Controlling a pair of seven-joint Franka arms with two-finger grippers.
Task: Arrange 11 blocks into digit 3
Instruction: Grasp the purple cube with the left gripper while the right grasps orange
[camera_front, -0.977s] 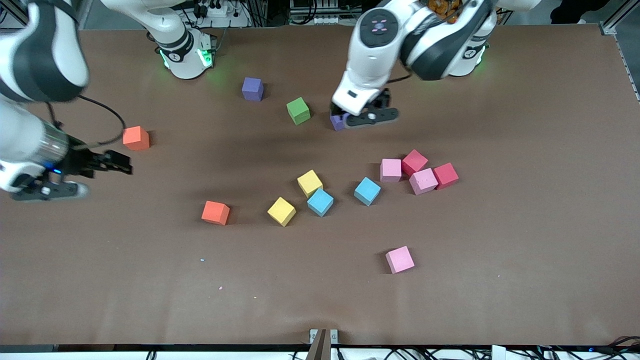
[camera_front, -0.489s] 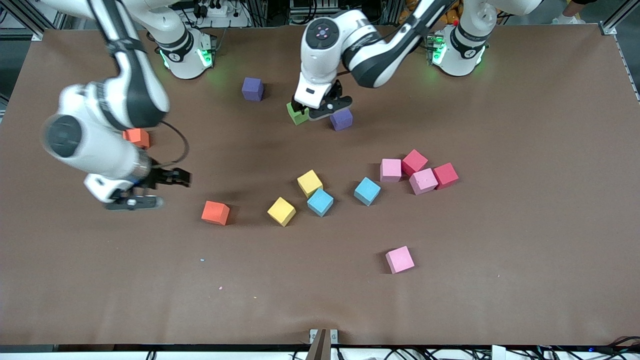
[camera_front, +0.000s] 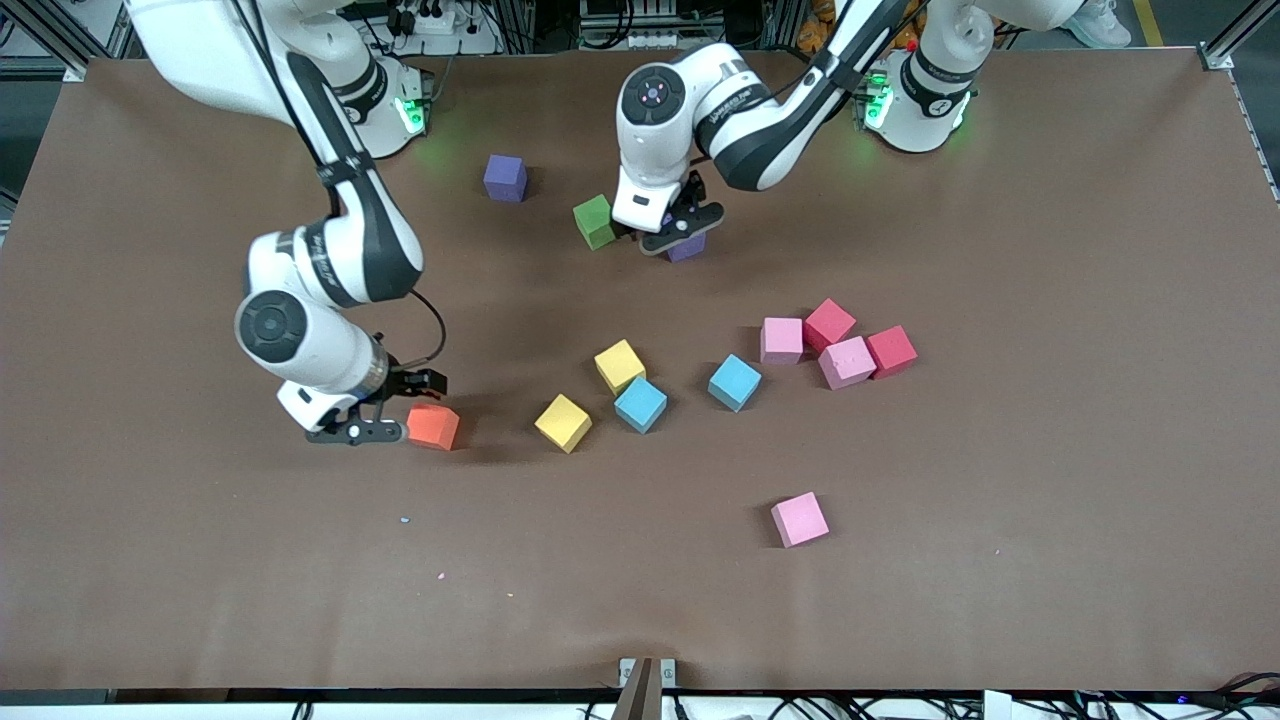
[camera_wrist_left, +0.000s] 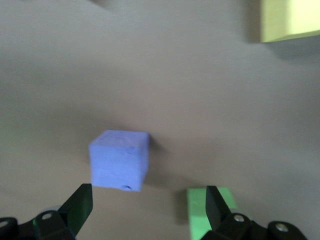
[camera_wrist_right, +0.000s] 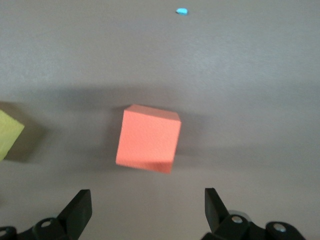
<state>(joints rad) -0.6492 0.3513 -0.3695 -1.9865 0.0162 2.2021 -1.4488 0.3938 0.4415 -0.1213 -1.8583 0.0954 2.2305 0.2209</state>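
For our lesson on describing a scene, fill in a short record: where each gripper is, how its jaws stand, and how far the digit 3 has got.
left gripper: jaws open, over a purple block that lies beside the green block
right gripper: jaws open, next to an orange block, not around it
held: nothing, by either arm
digit 3: not begun; no row or column formed yet

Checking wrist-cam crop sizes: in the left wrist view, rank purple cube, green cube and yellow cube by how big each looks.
1. Matte purple cube, whole in view.
2 and 3. Matte yellow cube and matte green cube: both cut off by the frame, showing similar patches, so unranked.
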